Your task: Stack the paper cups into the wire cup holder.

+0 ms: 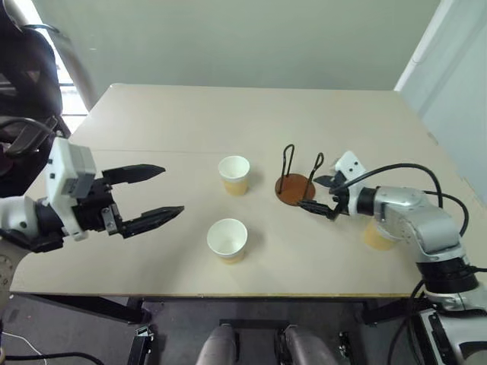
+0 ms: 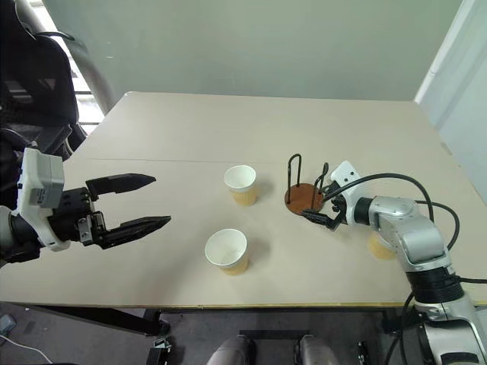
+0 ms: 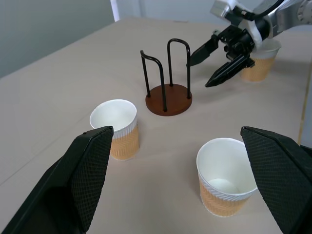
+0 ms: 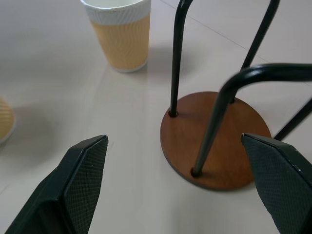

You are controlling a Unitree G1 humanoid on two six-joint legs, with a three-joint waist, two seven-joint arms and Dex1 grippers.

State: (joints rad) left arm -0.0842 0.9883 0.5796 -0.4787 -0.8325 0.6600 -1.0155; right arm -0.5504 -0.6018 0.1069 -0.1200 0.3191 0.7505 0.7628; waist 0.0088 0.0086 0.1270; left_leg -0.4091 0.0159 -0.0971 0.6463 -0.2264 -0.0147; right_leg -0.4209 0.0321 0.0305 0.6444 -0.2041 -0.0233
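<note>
Both tools spread, nothing stacked

Nearest paper cup stands before the spread, empty left tool; beyond, another cup beside the empty wire cup holder, where the spread right tool hovers, probably to steady it.

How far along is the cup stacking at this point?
Done: nothing; the wire cup holder stands empty. In hand: the right tool, open, sits beside the holder's base, gripping nothing; the left tool hangs open. Left: all three paper cups remain upright on the table.
</note>
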